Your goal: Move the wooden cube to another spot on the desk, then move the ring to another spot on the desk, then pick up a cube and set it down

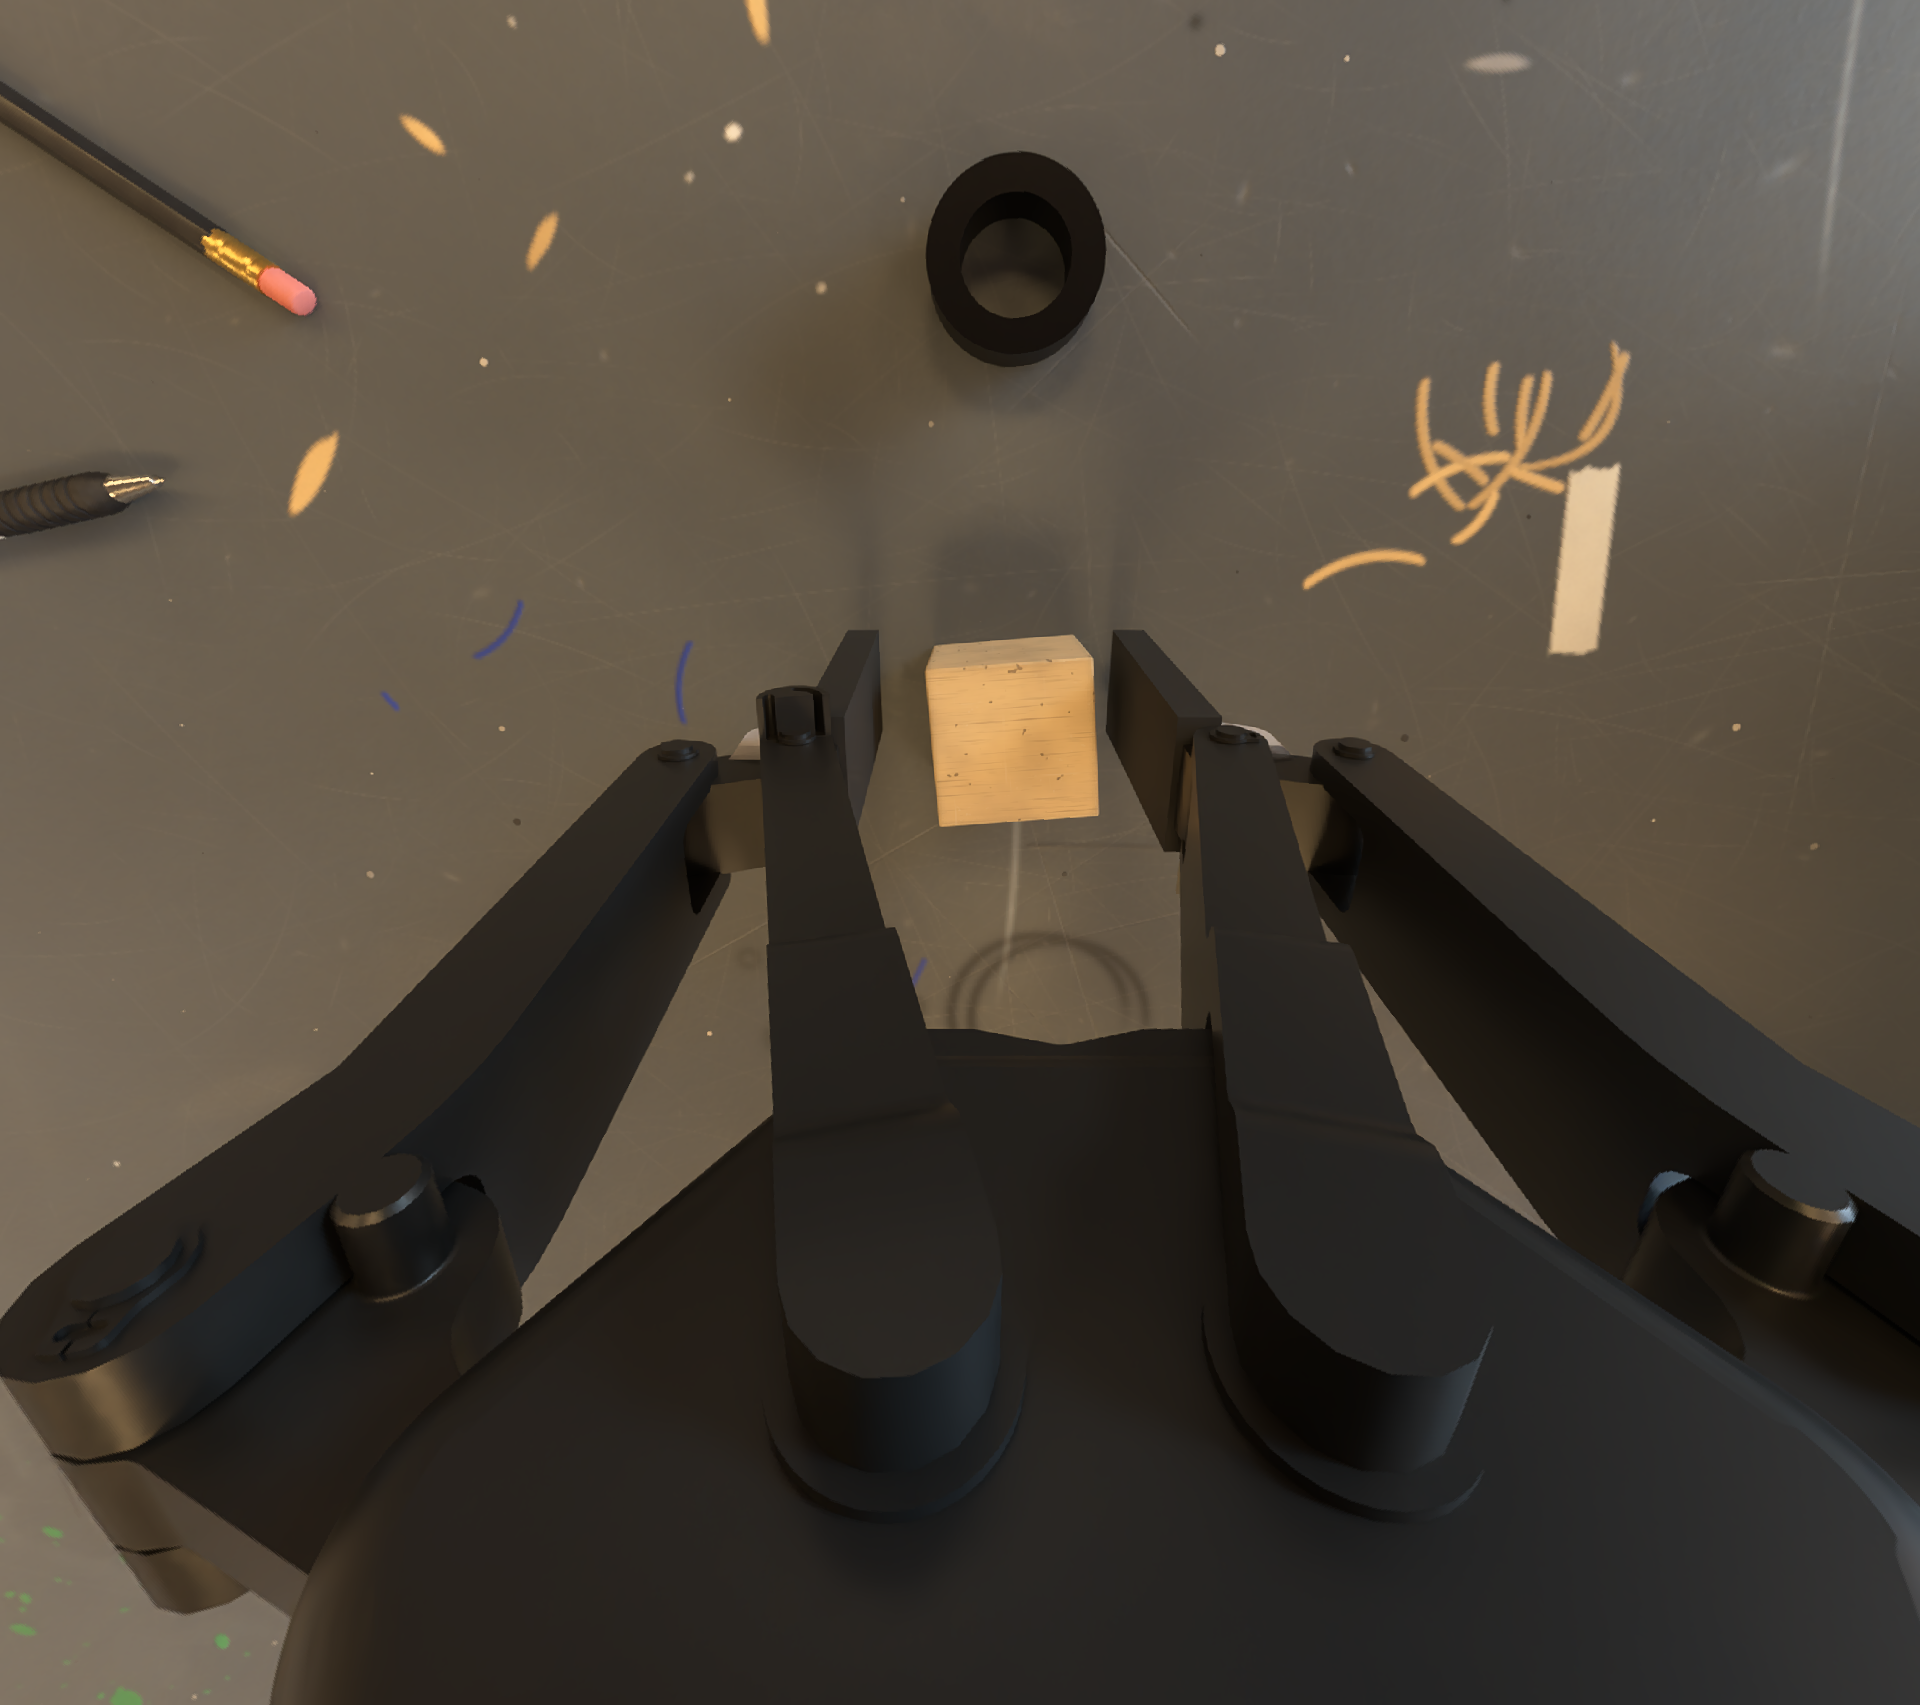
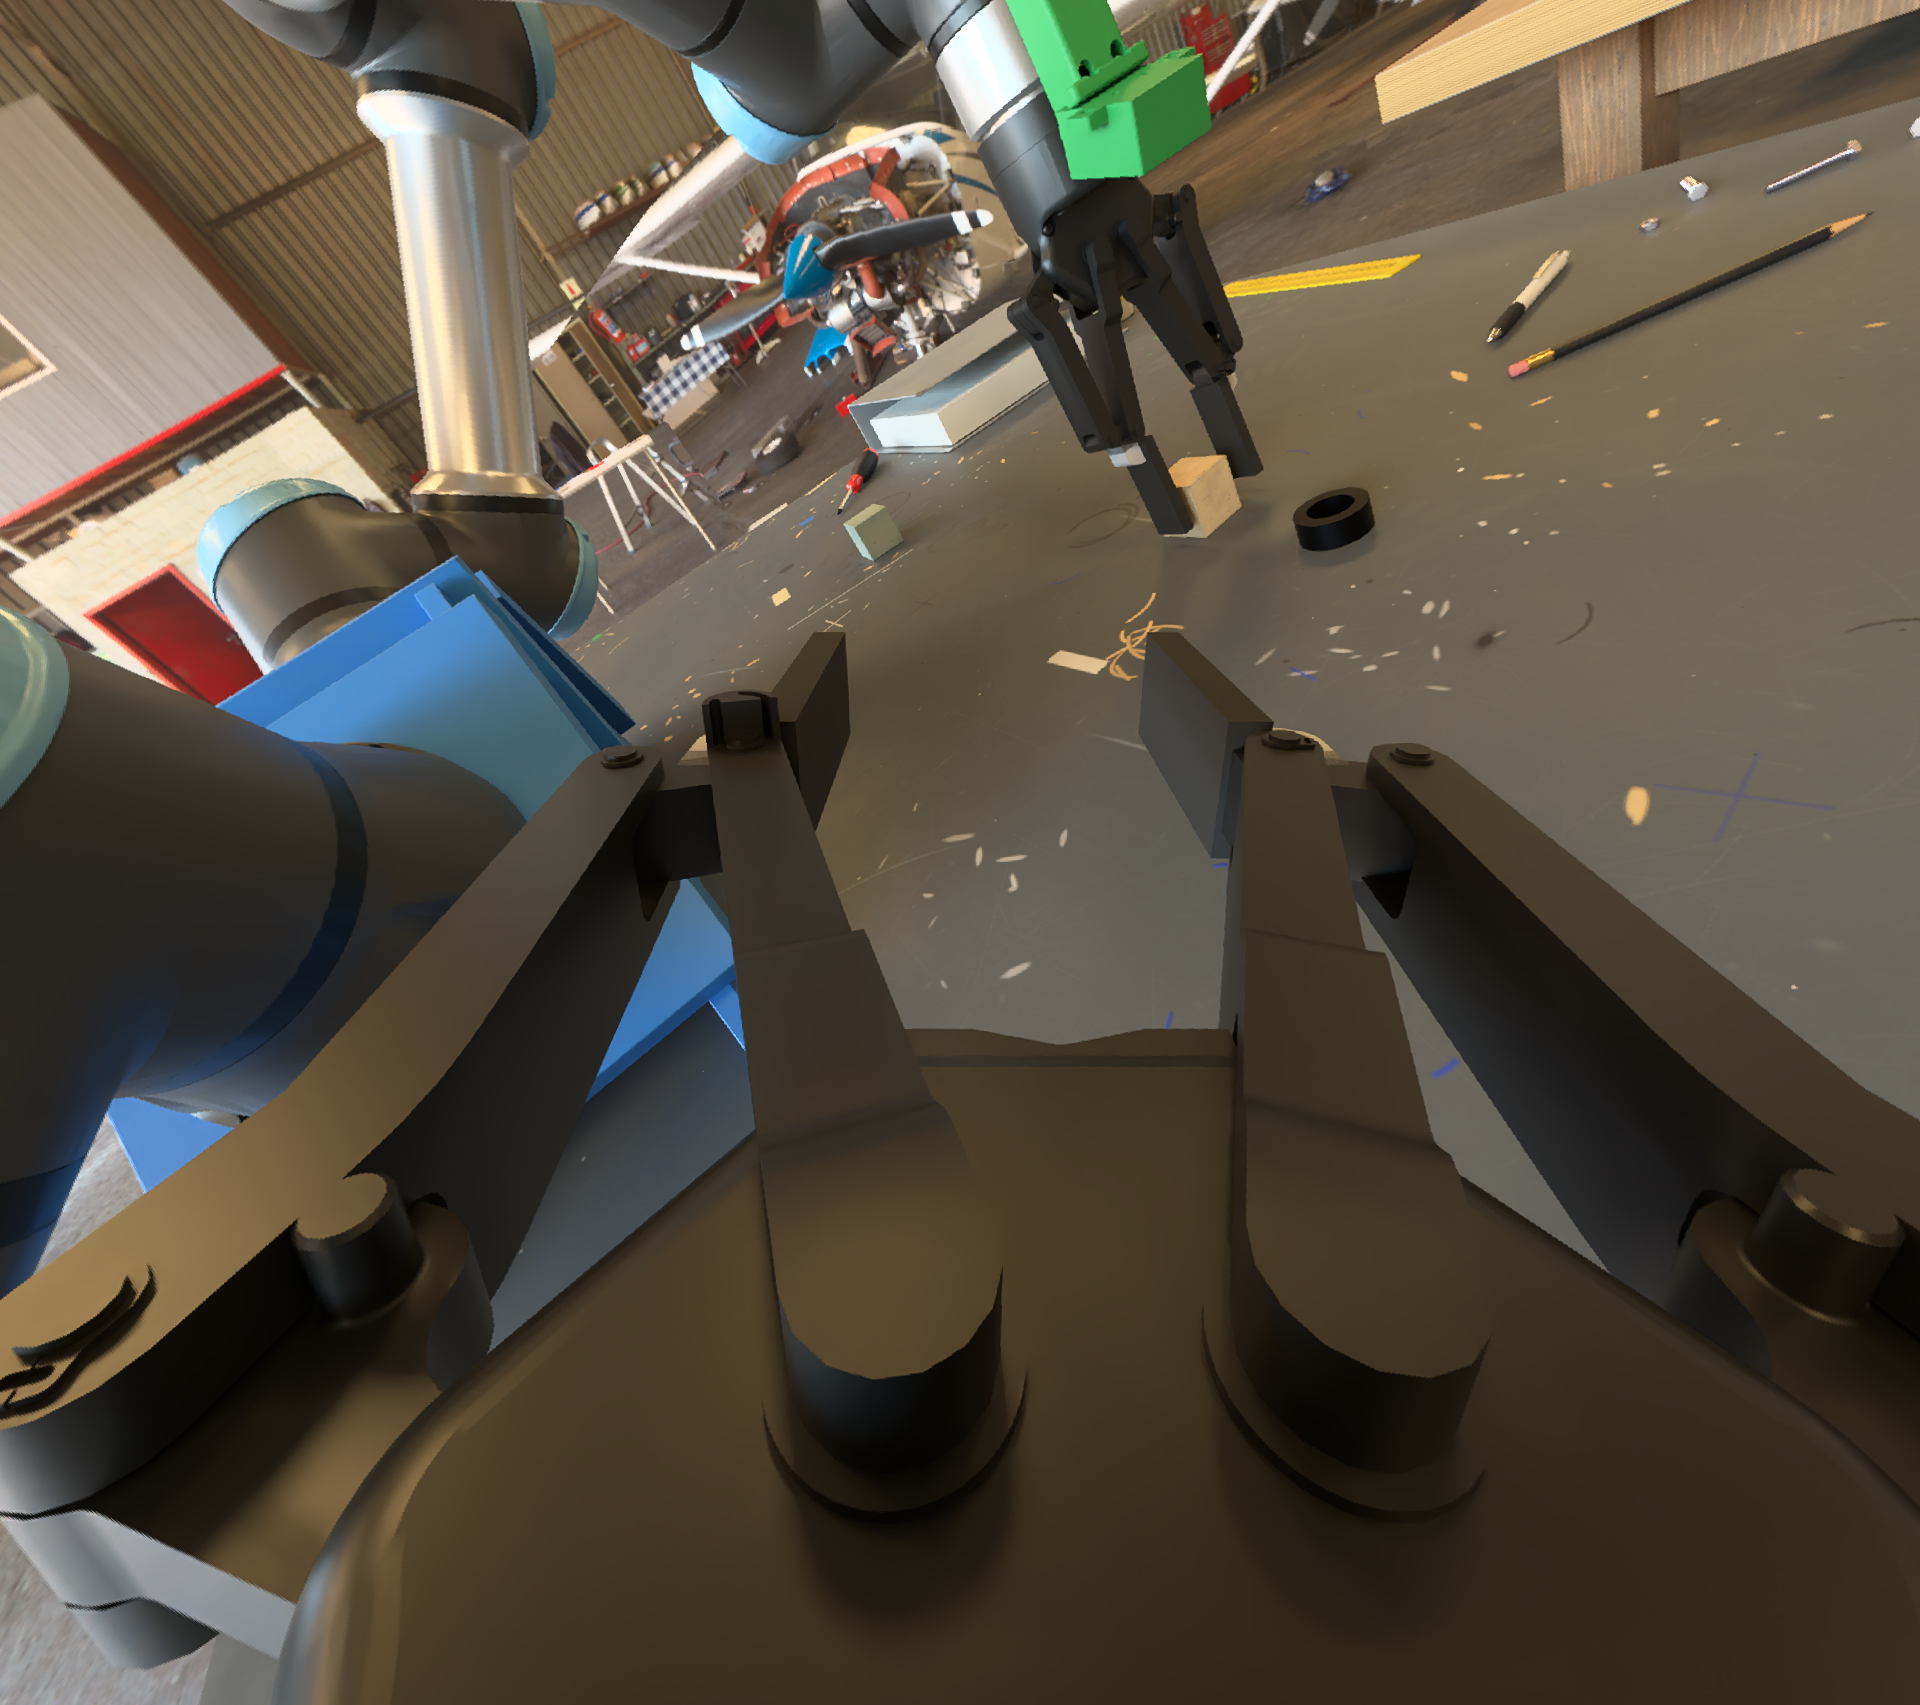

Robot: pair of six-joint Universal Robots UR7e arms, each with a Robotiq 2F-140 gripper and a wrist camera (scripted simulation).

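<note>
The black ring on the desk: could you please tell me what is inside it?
Inside the black ring only its dark inner wall and bare grey desk show; nothing sits there. The part behind the near rim is hidden.

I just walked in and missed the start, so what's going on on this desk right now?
The left gripper is down at the desk, its open fingers on either side of the wooden cube with small gaps showing, so nothing is gripped yet. The black ring lies untouched just beyond. The right gripper hangs open and empty, away from both.
</note>
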